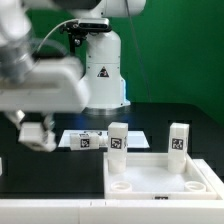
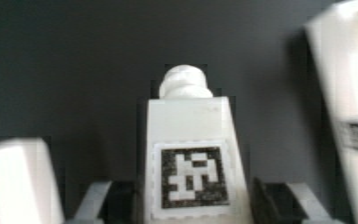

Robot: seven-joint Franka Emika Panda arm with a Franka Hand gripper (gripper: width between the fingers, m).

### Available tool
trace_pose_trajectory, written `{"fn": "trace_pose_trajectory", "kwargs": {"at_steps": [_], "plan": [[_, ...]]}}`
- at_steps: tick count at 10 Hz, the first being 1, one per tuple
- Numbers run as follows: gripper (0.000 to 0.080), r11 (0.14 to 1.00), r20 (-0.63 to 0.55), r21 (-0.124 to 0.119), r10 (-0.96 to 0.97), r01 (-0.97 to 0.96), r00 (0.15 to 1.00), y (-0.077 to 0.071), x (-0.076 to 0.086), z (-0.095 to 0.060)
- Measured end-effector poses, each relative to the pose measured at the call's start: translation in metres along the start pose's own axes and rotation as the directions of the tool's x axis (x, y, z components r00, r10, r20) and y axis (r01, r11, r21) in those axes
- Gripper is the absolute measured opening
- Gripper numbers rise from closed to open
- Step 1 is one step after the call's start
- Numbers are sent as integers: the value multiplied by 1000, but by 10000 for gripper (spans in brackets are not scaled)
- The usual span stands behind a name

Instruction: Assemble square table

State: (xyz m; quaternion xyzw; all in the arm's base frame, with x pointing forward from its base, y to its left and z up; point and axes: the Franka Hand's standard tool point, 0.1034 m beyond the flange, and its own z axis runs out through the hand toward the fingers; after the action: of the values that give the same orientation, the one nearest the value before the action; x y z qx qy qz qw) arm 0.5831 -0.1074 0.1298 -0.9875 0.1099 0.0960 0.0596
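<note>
tagged leg (image 2: 190, 130) betw hand (image 2: 190, 205) fingers (image 2: 98, 203) | grip: can't tell | table top (image 1: 160, 172) on ext-view right

White, rounded arm links (image 1: 45, 80); black cable (image 1: 52, 33) at eleven o'clock; pale gripper (image 1: 38, 133); white base (image 1: 100, 95) at twelve o'clock, bearing a black triangle mark (image 1: 101, 73).

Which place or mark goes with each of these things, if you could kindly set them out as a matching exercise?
Things:
1. square table top
2. marker board
3. robot base
4. tagged leg

Places or marks:
a. bears a triangle mark
b. between the fingers, in the wrist view
c. thin and flat, printed with several tags
d. foreground, toward the exterior view's right

Pairs: 1-d; 2-c; 3-a; 4-b
</note>
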Motion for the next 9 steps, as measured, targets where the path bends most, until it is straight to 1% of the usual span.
{"fn": "trace_pose_trajectory", "kwargs": {"at_steps": [1, 2, 3, 4, 5, 6, 7, 8, 9], "plan": [[282, 1000, -106, -9, -16, 15, 994, -13, -1, -9], [282, 1000, -177, -23, -19, 15, 984, -9, -2, -5], [282, 999, -237, -40, -14, 4, 971, -2, 1, -3], [282, 998, -309, -57, -19, 1, 951, 0, 6, -5], [282, 997, -393, -71, -21, -7, 919, -5, 8, -8], [282, 998, -458, -60, -17, -12, 889, -38, 5, -15], [282, 999, -550, -37, -10, -12, 835, -77, 2, -23], [282, 1000, -639, -15, 4, -18, 769, -107, -8, -22], [282, 997, -645, 25, 73, -74, 761, -108, -22, -10]]}}
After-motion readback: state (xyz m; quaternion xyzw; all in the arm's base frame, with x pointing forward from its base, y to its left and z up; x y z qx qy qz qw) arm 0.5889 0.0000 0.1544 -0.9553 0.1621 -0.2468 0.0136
